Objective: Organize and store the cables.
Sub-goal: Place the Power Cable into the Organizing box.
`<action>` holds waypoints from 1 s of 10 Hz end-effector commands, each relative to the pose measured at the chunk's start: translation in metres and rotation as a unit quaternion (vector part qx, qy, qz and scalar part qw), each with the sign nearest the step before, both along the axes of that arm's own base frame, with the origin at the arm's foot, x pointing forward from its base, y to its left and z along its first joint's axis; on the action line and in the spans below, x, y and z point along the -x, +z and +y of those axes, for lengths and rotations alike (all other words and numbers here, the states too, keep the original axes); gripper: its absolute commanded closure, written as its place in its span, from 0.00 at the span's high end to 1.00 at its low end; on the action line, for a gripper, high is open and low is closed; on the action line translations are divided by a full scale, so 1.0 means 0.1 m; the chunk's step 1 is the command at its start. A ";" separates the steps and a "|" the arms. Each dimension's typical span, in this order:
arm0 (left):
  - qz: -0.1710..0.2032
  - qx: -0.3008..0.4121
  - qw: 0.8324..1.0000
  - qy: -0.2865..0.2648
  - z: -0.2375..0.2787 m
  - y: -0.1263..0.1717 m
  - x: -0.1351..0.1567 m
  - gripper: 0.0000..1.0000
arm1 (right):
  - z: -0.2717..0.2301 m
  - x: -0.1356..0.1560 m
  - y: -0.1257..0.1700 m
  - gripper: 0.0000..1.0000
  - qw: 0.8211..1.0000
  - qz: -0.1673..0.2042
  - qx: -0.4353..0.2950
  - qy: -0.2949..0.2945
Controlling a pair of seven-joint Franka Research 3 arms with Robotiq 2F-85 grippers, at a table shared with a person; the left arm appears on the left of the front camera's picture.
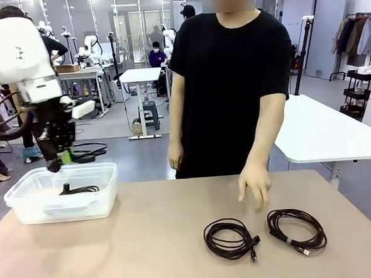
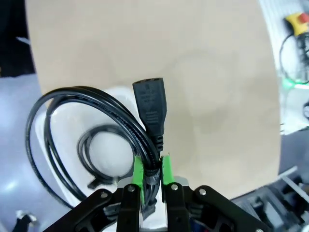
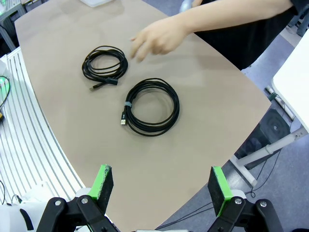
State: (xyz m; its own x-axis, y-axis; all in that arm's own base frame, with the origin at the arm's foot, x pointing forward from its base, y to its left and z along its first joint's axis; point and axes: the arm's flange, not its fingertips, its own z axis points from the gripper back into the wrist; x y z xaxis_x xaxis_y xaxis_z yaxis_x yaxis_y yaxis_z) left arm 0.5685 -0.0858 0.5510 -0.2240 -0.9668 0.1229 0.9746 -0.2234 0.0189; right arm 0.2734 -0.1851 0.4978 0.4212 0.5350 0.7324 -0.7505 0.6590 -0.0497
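My left gripper [image 2: 150, 169] clamps a black cable [image 2: 148, 108] just below its plug, the loop hanging over the clear plastic bin [image 1: 26, 210] at the table's left end, where a second cable [image 1: 83, 189] lies coiled. My right gripper [image 3: 161, 184] hangs spread wide above the table [image 3: 203, 140]. A plain coil [image 1: 229, 238] and a tied coil [image 1: 297, 230] lie side by side near the person's hand [image 1: 256, 186].

Bright, even overhead light; faint shadows; cable [image 2: 150, 104] close-up soft; wrist views bowed at edges.
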 end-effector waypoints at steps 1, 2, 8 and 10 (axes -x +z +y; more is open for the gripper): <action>-0.025 0.005 0.999 0.031 0.29 -0.21 0.01 0.17 | -0.01 0.02 -0.01 1.00 1.000 -0.005 0.000 0.007; -0.024 0.009 0.999 0.048 0.51 -0.33 -0.05 0.17 | -0.01 0.02 -0.01 1.00 1.000 -0.005 0.000 0.007; 0.031 -0.011 0.988 0.151 0.66 -1.02 -0.63 0.17 | -0.01 0.02 -0.01 1.00 1.000 -0.005 0.000 0.007; 0.042 -0.033 0.986 0.159 0.63 -1.16 -0.67 0.17 | -0.01 0.02 -0.01 1.00 1.000 -0.005 0.000 0.007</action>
State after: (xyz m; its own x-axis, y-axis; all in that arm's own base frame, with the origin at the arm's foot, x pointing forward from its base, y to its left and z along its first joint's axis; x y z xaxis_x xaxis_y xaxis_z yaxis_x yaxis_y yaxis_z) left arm 0.6290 -0.0204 0.4271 0.0847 -0.9919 0.0943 0.9942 0.0779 -0.0735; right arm 0.2732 -0.1853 0.4979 0.4206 0.5352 0.7325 -0.7506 0.6589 -0.0505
